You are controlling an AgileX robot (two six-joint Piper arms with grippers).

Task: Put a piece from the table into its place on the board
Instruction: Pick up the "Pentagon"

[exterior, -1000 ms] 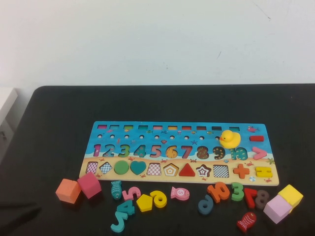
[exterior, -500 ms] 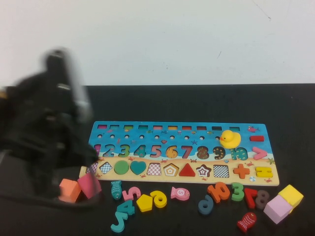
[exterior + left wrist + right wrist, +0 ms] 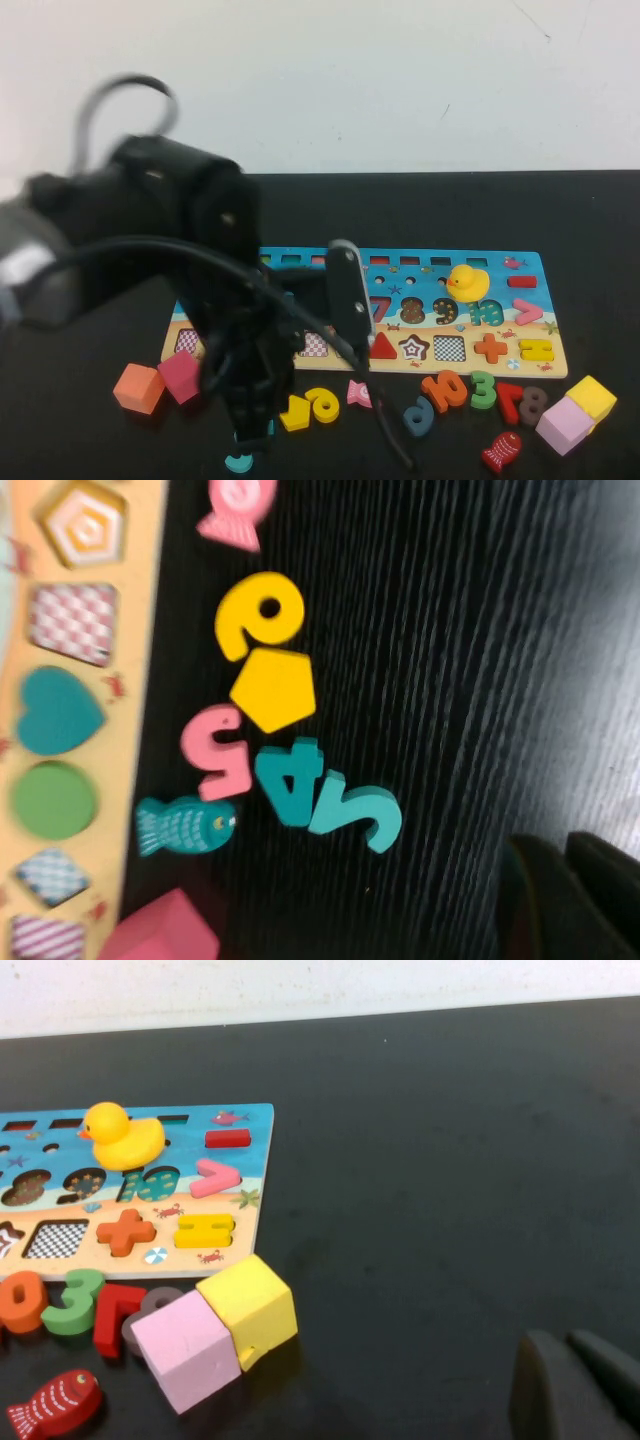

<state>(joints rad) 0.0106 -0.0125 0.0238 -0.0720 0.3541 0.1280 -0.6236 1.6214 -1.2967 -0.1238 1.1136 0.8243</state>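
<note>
The board lies across the middle of the table. Near of it sits a row of loose pieces — the pentagon touching the number 6, cubes at the right end.

black table, board, yellow pentagon, loose numbers, cubes

Lab-like test bench: bare white wall, black table.

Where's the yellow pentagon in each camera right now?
High view: yellow pentagon on the table just in front of the board, partly hidden by the left gripper.
Left wrist view: pentagon mid-picture.
Right wrist view: not in it.
Shared landmark: yellow 6 touching it.
</note>
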